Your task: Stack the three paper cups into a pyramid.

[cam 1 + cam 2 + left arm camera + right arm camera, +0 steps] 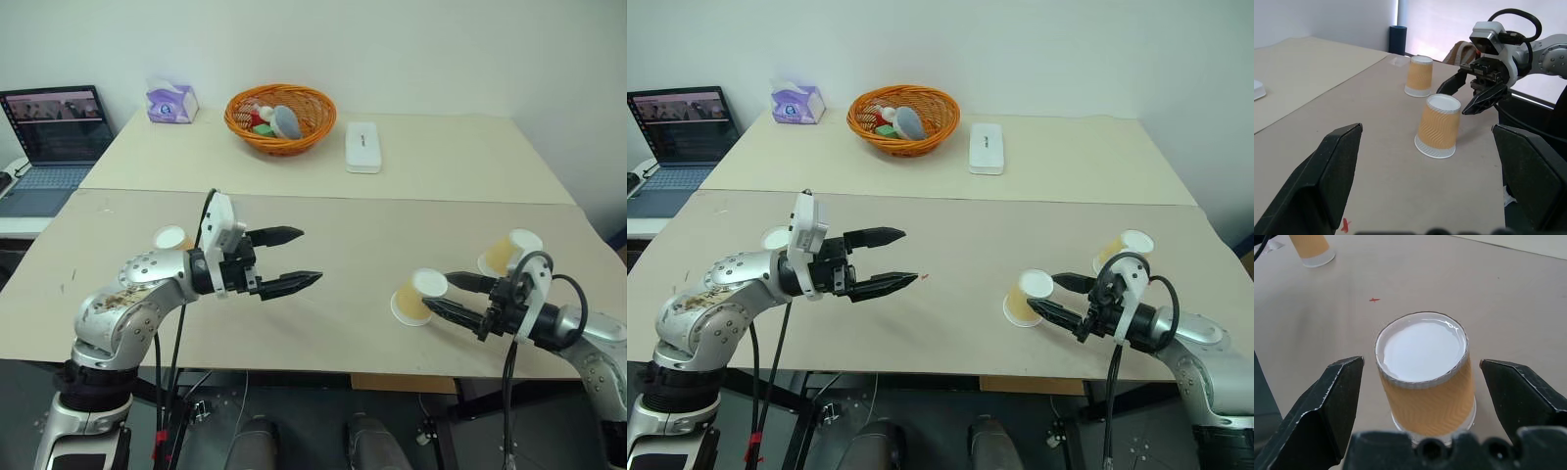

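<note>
Tan cups stand upside down on the surface; right gripper [443, 294] spread apart just beside near cup [415, 298], not touching. Left gripper [298, 258] spread apart, empty.

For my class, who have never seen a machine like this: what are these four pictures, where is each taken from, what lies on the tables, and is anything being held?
This is a humanoid robot with two arms, each ending in two black fingers. The two wide pictures come from cameras in its head, looking down over its arms. The other two come from cameras on its wrists. The left gripper is open and holds nothing. The right gripper is open too, its fingers either side of an upside-down paper cup without gripping it. A second cup stands beyond it and a third behind the left arm. The far table holds a wicker basket, a tissue pack and a white case. A laptop sits at the left.
</note>
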Tool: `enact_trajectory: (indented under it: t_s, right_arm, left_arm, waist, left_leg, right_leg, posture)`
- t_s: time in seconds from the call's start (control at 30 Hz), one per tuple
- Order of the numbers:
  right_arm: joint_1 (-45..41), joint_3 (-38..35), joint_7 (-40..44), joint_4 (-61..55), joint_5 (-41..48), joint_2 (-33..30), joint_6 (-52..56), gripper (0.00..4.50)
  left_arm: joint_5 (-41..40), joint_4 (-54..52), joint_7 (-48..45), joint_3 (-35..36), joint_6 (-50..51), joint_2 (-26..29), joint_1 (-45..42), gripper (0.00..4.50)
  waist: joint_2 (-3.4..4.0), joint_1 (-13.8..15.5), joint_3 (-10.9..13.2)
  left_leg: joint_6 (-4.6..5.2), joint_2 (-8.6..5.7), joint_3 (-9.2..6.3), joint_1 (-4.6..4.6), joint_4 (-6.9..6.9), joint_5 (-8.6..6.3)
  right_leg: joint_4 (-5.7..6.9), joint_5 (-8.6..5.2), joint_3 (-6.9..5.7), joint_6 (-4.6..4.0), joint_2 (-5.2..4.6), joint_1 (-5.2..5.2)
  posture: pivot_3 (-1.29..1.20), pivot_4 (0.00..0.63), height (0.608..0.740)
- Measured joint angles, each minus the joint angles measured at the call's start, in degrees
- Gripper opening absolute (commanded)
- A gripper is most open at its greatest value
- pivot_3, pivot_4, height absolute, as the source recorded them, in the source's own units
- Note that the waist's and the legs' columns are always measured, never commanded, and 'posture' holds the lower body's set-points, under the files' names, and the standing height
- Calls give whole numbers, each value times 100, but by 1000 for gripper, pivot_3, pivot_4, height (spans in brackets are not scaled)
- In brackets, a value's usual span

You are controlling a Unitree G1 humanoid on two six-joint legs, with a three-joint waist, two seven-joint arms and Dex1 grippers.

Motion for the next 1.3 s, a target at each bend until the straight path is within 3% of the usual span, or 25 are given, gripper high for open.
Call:
enact_trajectory:
  t_s: [0.37, 0.47, 0.57, 0.83, 1.13, 1.3]
  right_arm:
    - [-464, 253, 181, 547, -206, 212, -286, 4461]
    - [-664, 263, 190, 726, -240, 254, -366, 3805]
    - [-814, 274, 187, 877, -261, 329, -389, 2807]
    - [-1585, 394, 192, 1290, -449, 373, -533, 2807]
    - [-3226, 1154, 451, 1814, -471, 1336, -536, 2807]
    - [-3621, 1717, 755, 2387, -776, 1778, -637, 2807]
  left_arm:
    - [-183, -255, 259, 194, 103, 3, 234, 4500]
    - [-226, -313, 337, 235, 148, 12, 349, 4500]
    - [-233, -389, 350, 297, 189, 175, 524, 4500]
    - [199, -421, 120, 547, 68, 1003, 1295, 4500]
    - [205, -569, 220, 762, -45, 993, 1527, 4500]
    - [172, -797, 311, 815, -35, 988, 1674, 4500]
  waist:
    - [1, 0, 1]
    - [1, -3, 1]
    - [2, -8, 2]
    - [7, -17, 19]
    - [10, -22, 43]
    - [13, 8, 47]
  left_leg:
    - [0, 0, 0, -2, -1, 0]
    - [0, 1, 0, -1, -2, 0]
    - [0, 1, 0, -1, -2, 0]
    - [0, 4, 3, -1, -5, 0]
    - [0, 5, 4, -11, -10, 0]
    - [-1, 4, 2, -16, -8, 0]
  right_leg:
    - [0, 1, 0, -2, 0, -2]
    - [0, 1, 0, -2, 0, -3]
    - [1, 1, 1, -3, 0, -4]
    - [4, -1, 0, -4, 1, -10]
    - [7, 0, -1, -12, 0, -23]
    - [7, 1, -6, -13, -3, -26]
  posture:
    - [0, 150, 675]
    - [0, 150, 675]
    - [0, 150, 675]
    - [0, 150, 675]
    - [0, 150, 675]
    - [0, 150, 675]
